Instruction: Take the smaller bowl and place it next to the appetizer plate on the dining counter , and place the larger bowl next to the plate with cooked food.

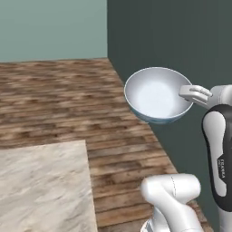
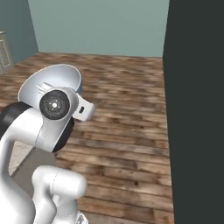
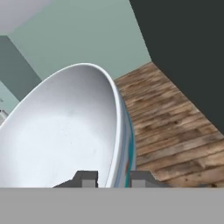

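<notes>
Wooden plank flooring fills the scene between a pale green wall and a dark wall. At lower left of the left base view, one corner of the dining counter is visible. To its right, one larger bowl hangs in the air above the floor, clear of the counter, tilted slightly. The gripper is clamped on the bowl's rim, one fingertip inside the white wall and one outside on the blue pattern.

Procedure, as judged: the step in hand is carrying the bowl to the counter. Keep the grip firm; a rim pinch lets the bowl swing. Move slowly, keep the bowl near level, and clear the counter edge before lowering.

Count: one bowl, one counter corner, one gripper.
</notes>
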### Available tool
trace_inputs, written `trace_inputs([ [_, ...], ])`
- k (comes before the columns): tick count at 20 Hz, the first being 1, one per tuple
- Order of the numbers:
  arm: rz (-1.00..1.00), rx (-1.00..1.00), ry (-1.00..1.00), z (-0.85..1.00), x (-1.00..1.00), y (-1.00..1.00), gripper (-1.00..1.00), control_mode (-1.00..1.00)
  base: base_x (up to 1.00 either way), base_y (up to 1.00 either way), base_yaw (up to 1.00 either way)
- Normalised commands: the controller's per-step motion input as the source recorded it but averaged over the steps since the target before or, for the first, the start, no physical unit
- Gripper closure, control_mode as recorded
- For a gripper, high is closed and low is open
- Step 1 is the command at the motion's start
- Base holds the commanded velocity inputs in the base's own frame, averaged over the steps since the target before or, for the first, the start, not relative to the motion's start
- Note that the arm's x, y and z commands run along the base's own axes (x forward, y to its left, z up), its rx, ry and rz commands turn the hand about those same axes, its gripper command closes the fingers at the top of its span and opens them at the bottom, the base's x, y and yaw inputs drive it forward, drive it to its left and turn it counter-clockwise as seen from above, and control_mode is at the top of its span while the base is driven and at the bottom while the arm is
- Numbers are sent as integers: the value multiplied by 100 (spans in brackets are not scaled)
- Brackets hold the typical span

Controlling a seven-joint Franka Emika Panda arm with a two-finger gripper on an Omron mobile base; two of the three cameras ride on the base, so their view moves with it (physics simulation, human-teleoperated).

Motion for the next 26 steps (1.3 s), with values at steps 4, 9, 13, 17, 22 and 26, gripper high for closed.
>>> trace_inputs([
  [4,0,0,0,0,0,0,100,100,100,-14,30],
  [9,0,0,0,0,0,0,100,100,100,-17,31],
  [13,0,0,0,0,0,0,100,100,100,-31,31],
  [17,0,0,0,0,0,0,100,100,100,-26,31],
  [22,0,0,0,0,0,0,100,100,100,-26,39],
  [26,0,0,0,0,0,0,100,100,100,-21,50],
])
